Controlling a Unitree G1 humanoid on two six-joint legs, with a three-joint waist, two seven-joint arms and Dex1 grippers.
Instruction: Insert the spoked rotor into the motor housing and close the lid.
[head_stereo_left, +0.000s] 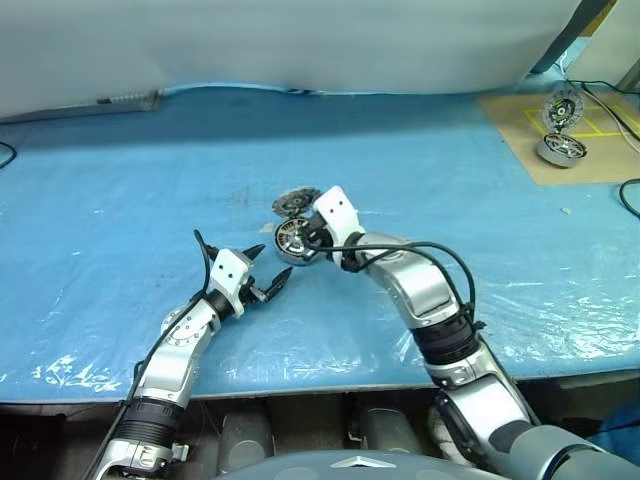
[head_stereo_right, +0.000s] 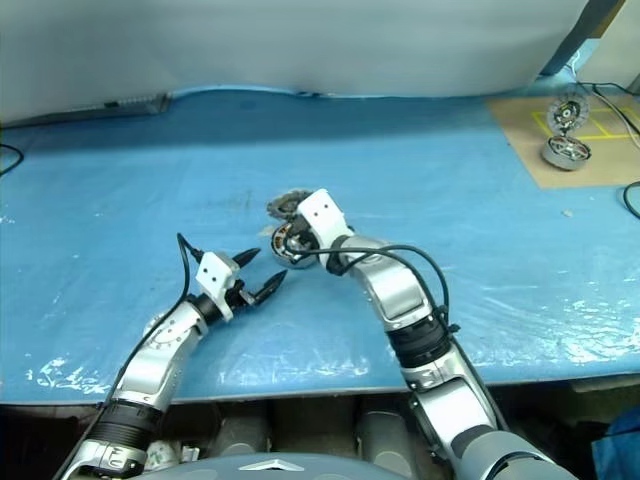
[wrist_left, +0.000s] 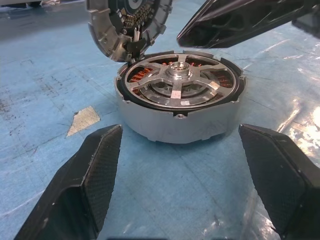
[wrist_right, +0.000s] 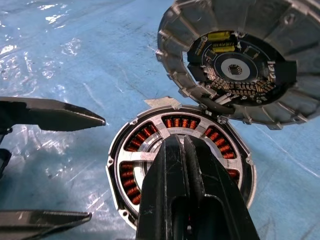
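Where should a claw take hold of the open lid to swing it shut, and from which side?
Probably the lid's ribbed free rim, farthest from the hinge at the motor housing, coming from behind its outer face. It stands tilted open, circuit side toward the housing, with the spoked rotor already seated.

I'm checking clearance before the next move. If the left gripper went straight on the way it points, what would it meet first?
Most likely the motor housing, which sits straight ahead between the open left gripper fingers with the spoked rotor seated inside; bare blue table cover lies between.
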